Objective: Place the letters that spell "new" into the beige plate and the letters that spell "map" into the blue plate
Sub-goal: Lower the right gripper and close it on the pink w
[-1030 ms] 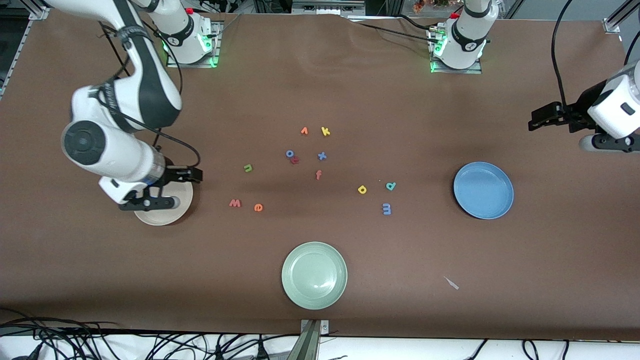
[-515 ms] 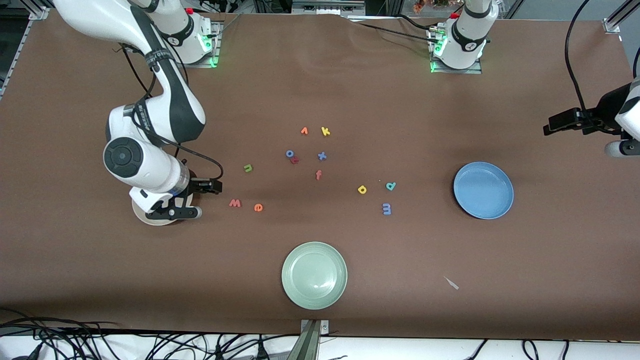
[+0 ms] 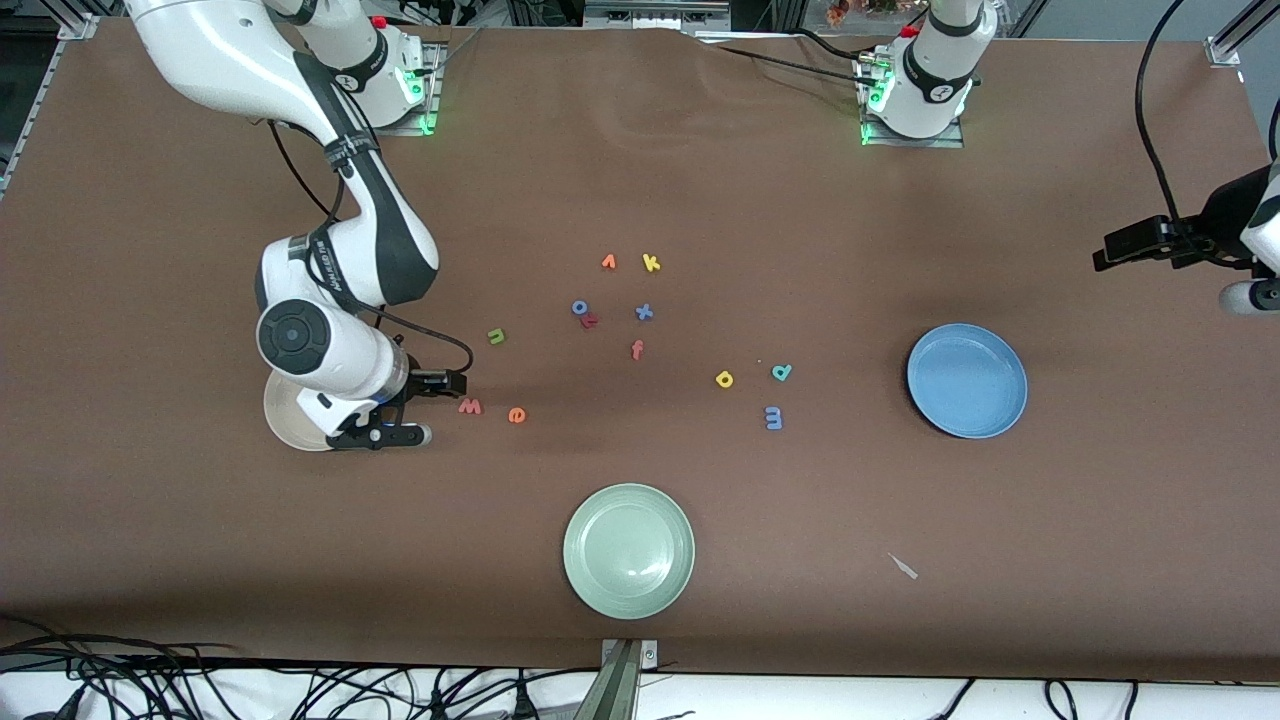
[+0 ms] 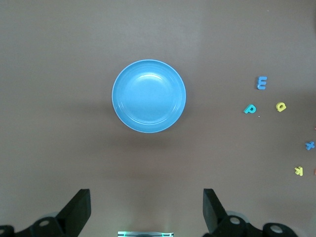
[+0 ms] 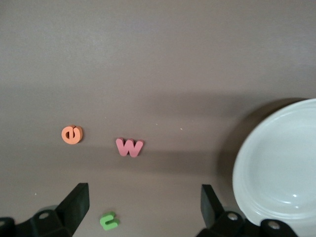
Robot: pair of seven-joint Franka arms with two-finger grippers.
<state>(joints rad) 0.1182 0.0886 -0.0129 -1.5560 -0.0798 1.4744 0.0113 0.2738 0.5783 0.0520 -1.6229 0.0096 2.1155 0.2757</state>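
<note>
The beige plate point(image 3: 288, 418) point(image 5: 276, 168) lies toward the right arm's end of the table, half hidden by that arm. My right gripper point(image 3: 380, 436) point(image 5: 143, 210) hangs open and empty over the plate's edge, beside the pinkish-red w point(image 3: 470, 406) point(image 5: 129, 146). The orange e point(image 3: 516, 414) point(image 5: 72, 134) lies beside the w, and the green n point(image 3: 496, 336) point(image 5: 109, 220) is farther from the camera. The yellow a point(image 3: 724, 379), teal p point(image 3: 781, 372) and blue m point(image 3: 773, 417) lie beside the blue plate point(image 3: 966, 380) point(image 4: 149, 96). My left gripper point(image 3: 1245, 297) point(image 4: 146, 207) is open and empty at the left arm's end.
A pale green plate point(image 3: 628, 550) sits near the front edge. Loose letters cluster mid-table: an orange v-like one point(image 3: 608, 262), a yellow k point(image 3: 651, 263), a blue o point(image 3: 579, 307), a blue x point(image 3: 644, 312) and a red f point(image 3: 637, 349). A small scrap point(image 3: 903, 566) lies near the front.
My right gripper has swung from over the beige plate toward the w, uncovering part of the plate. The left arm has drawn back toward its end of the table.
</note>
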